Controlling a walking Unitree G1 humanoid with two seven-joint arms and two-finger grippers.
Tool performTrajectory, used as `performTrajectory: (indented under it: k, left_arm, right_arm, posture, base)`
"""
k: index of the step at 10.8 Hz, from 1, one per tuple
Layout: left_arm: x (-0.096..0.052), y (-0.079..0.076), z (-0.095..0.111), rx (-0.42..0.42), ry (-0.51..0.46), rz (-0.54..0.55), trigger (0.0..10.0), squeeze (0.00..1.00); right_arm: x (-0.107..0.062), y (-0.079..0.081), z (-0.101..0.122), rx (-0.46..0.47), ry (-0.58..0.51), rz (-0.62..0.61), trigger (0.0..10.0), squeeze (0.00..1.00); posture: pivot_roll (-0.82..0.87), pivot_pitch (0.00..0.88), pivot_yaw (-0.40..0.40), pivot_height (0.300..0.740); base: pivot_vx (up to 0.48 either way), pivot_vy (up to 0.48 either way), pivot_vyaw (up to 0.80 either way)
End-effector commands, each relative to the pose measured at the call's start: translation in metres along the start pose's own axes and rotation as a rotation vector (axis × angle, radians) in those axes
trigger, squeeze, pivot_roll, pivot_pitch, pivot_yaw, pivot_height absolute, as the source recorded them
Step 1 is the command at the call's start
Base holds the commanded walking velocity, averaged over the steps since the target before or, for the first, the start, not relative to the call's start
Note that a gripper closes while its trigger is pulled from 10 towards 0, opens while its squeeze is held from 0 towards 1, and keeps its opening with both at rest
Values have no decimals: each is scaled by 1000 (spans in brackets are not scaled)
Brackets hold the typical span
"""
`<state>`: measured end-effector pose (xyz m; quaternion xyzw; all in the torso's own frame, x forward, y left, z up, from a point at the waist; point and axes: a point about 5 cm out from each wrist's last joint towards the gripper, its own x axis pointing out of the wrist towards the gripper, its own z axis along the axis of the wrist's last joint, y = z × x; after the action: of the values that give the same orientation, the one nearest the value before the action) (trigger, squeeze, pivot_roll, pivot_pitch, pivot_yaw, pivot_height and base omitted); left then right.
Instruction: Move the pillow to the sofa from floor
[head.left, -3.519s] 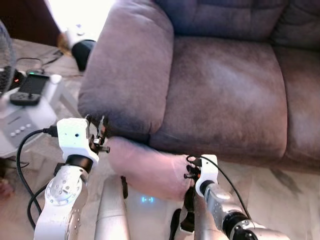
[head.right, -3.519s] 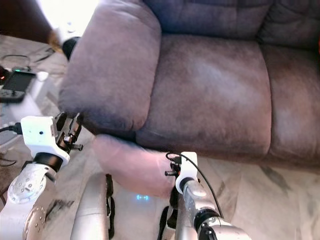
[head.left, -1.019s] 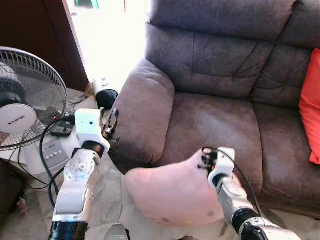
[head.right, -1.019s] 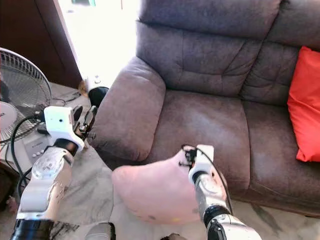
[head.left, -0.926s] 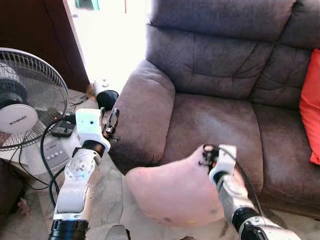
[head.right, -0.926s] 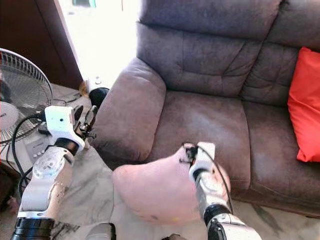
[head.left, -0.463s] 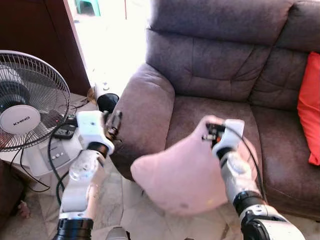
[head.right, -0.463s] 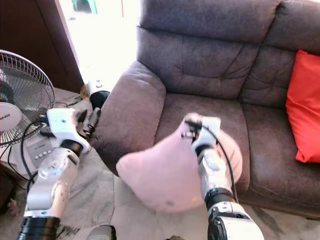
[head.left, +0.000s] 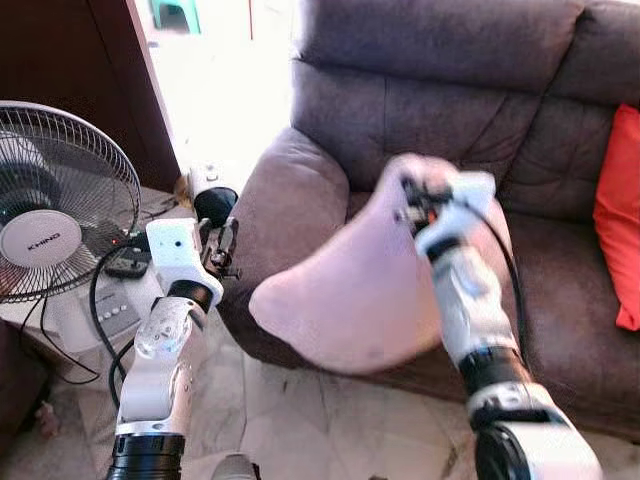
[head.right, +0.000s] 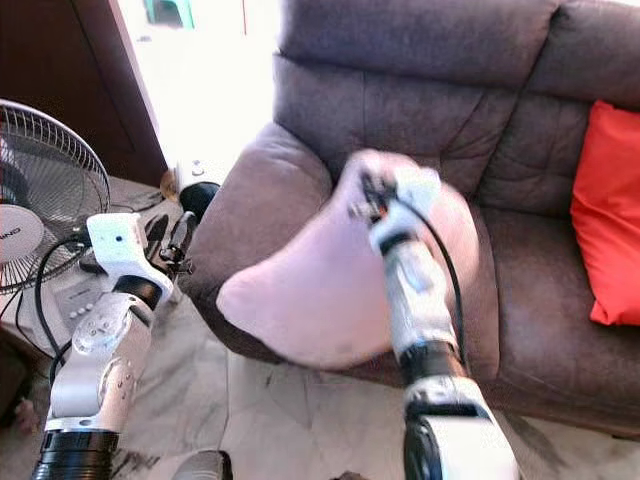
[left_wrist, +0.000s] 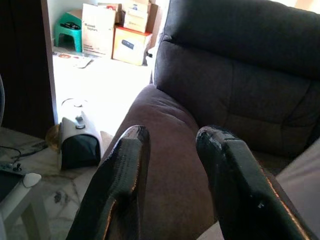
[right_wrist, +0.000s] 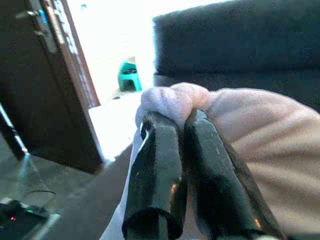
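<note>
Pink pillow (head.left: 350, 295) up in the air, off the floor, in front of the sofa (head.left: 470, 110) seat and just beside its armrest (head.left: 290, 215). Hangs from one bunched corner; body sags down and toward the armrest. Pillow and arm blurred in both eye views, edges soft. Pillow covers most of the near seat cushion; its far side not visible.

Right hand (right_wrist: 172, 132) pinched tight on that top corner, fingers (right_wrist: 155, 165) nearly touching with cloth squeezed between. Right arm raised high, forearm near upright, wrist level w/ sofa backrest; black cable runs along it.

Left hand (left_wrist: 170, 145) holds nothing, fingers parted w/ a moderate gap, pointing at the armrest from the side away from the seat. Left arm bent at elbow, forearm angled up, close to the armrest but not touching.

Red cushion (head.right: 605, 205) at far end of sofa, cut by frame edge. Standing fan (head.left: 55, 200) well away from the armrest, on the left arm's side, partly cut off. Small dark-and-white appliance (left_wrist: 77, 137) on floor near the armrest; can't tell what.
</note>
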<state>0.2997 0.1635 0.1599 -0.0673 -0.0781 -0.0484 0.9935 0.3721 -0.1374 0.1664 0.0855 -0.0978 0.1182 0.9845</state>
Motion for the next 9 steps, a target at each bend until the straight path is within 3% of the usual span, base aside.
performTrajectory:
  k: [1,3,6,9]
  left_arm:
    - [3,0,0,-16,11,5,10000,0]
    - [4,-3,0,-22,12,0,10000,0]
    - [3,-5,-1,-31,18,-3,10000,0]
    - [3,-7,-2,-54,29,-6,10000,0]
  right_arm:
    - [9,3,22,-12,-87,15,10000,0]
    - [-5,-15,-8,57,36,-71,10000,0]
    - [-36,-48,-46,35,205,-236,10000,0]
    - [-49,-53,-66,15,304,-288,10000,0]
  posture:
    - [165,48,-76,740]
    - [170,54,-75,740]
    - [167,65,-68,740]
    - [175,73,-64,740]
  base:
    - [0,0,0]
    - [0,0,0]
    - [0,0,0]
    - [0,0,0]
